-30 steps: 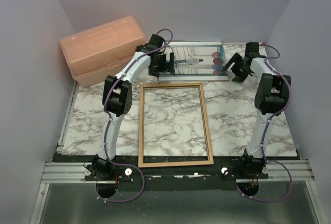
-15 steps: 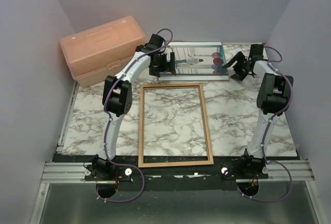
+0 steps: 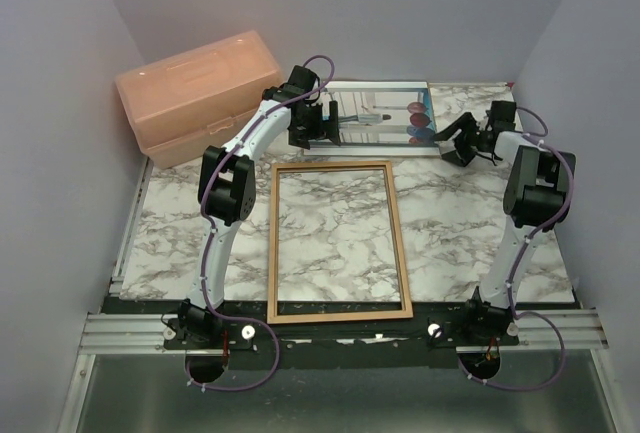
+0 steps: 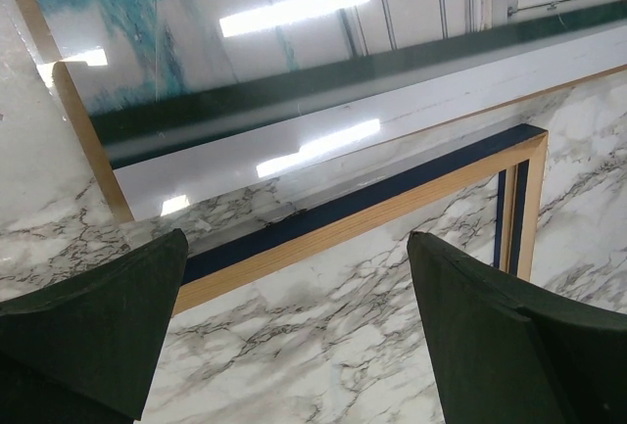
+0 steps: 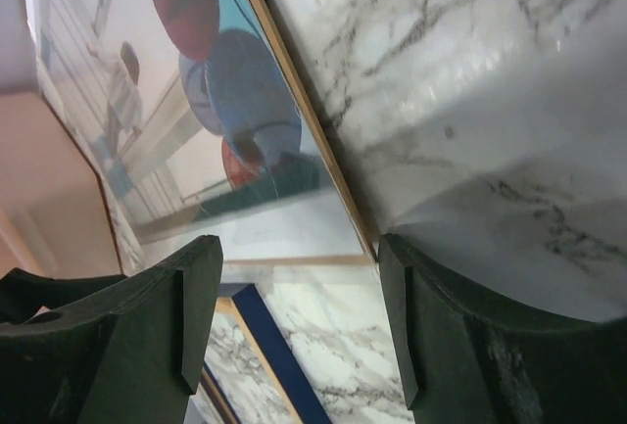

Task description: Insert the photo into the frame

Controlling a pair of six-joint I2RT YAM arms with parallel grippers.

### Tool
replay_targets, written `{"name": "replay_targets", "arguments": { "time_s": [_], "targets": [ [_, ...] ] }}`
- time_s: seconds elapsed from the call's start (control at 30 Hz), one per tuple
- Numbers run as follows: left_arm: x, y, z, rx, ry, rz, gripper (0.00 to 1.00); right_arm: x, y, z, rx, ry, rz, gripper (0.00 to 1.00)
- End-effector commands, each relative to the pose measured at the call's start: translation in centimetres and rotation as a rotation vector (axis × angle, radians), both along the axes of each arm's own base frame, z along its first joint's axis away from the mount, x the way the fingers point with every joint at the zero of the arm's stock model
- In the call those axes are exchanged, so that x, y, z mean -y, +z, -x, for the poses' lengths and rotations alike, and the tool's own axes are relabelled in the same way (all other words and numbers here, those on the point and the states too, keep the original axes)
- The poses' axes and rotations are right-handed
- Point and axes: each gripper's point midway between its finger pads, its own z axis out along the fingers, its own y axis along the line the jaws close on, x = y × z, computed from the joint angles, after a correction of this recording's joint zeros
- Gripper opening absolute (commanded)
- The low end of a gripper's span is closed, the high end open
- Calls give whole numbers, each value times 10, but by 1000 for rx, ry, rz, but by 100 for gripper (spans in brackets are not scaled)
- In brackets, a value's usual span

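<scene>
Peach box [image 3: 195, 93] sits left of the photo [image 3: 385, 103]; left fingers [image 4: 88, 336] and right fingers [image 5: 118, 346] gape, empty.

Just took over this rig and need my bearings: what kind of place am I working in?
Most likely a lab robot cell, not a home: plain walls box in a marble-patterned table, and both arms bolt to an aluminium rail.

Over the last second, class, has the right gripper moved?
Yes. In the top view the right gripper has turned, its fingers staying by the photo's near right corner.
</scene>
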Motion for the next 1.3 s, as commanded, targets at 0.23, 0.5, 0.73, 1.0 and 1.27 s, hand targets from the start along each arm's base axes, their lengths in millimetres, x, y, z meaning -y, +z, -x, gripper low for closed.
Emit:
{"name": "replay_targets", "arguments": {
  "time_s": [0.23, 0.5, 0.73, 1.0, 1.27],
  "targets": [
    [1, 2, -2, 7, -17, 15, 98, -24, -11, 36, -48, -4, -137, 69],
    [-1, -1, 0, 2, -20, 6, 99, -29, 14, 25, 70, -16, -202, 60],
    [-1, 0, 0, 8, -22, 1, 99, -37, 14, 21, 127, -23, -291, 39],
    [-4, 0, 0, 10, -28, -11, 99, -40, 16, 13, 190, -61, -385, 34],
    [-4, 1, 1, 14, -38, -10, 99, -37, 14, 1, 219, -80, -400, 10]
  ]
}}
